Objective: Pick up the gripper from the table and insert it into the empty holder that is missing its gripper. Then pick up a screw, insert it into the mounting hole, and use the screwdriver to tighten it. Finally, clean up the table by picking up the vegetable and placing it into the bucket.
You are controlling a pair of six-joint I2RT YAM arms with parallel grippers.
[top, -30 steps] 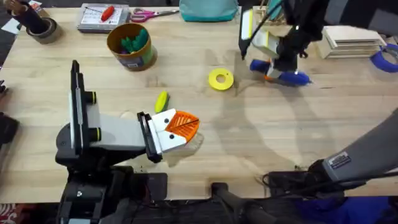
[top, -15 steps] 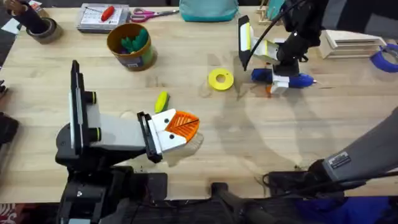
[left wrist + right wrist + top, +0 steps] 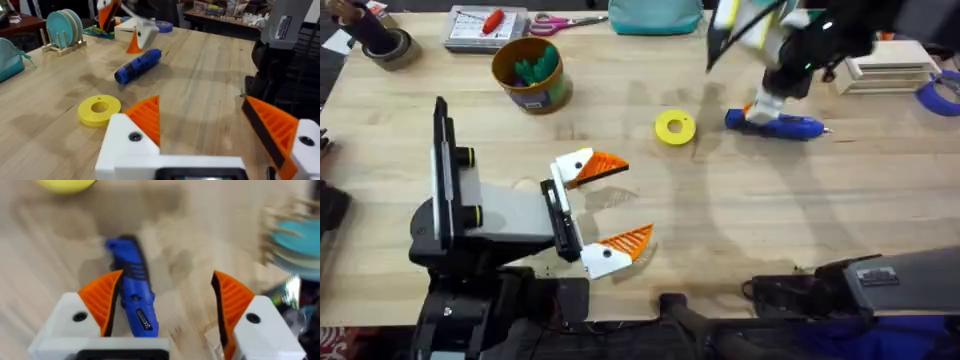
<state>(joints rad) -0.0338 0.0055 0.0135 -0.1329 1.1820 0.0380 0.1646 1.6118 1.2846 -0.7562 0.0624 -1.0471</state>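
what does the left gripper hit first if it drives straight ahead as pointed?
Probably nothing near: the left gripper, open, faces bare table. The yellow ring and screwdriver sit off to one side; depth is unclear.

No legible text anywhere.
The small label on the screwdriver [image 3: 134,306], the printed band around the bucket [image 3: 529,72] and the white tag on the right arm [image 3: 865,259] all carry marks too small or blurred to read.
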